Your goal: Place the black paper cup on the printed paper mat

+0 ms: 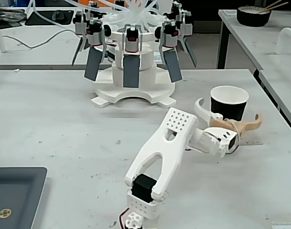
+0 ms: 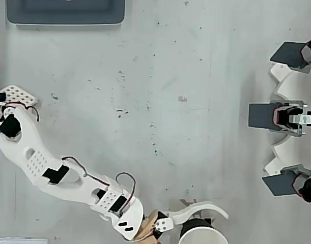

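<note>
The black paper cup (image 1: pixel 229 102) stands upright at the table's right side in the fixed view, white inside and rim showing. My gripper (image 1: pixel 227 111) is open, its fingers straddling the cup. The white curved finger (image 1: pixel 201 109) lies to the cup's left and the tan finger (image 1: pixel 246 125) to its right, both with a gap to the wall. A strip of the printed paper mat (image 1: pixel 252 141) shows under the gripper; the cup's base is hidden, so I cannot tell whether it rests on the mat. Overhead, the cup (image 2: pixel 203 236) is cut off by the bottom edge, with the white finger (image 2: pixel 201 209) beside it.
A white round stand (image 1: pixel 133 71) with dark grey paddles rises at the table's back, seen overhead at the right edge (image 2: pixel 292 117). A dark grey tray (image 1: pixel 16 191) lies at the front left. A dark bowl with chopsticks (image 1: pixel 253 15) sits on another table. The table's right edge is close to the cup.
</note>
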### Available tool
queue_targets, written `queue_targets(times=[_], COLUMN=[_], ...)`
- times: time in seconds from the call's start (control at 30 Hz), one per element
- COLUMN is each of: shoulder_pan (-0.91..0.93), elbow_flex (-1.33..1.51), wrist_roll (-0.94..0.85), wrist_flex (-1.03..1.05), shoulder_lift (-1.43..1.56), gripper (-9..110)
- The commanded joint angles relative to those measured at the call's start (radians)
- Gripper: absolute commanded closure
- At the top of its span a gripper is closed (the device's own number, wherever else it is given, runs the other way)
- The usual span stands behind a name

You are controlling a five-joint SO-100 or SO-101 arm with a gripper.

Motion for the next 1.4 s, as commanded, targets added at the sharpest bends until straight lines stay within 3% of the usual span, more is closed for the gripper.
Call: queue_targets(times=[0.0,0.77,1.37], shoulder_pan=[0.020,-0.003,-0.245], elbow_flex=[0.037,0.873,1.279], wrist_roll=[0.005,0.008,0.023], wrist_flex=[-0.017,-0.140,-0.058], shoulder_lift=[0.126,0.867,1.499], gripper=[44,42,62])
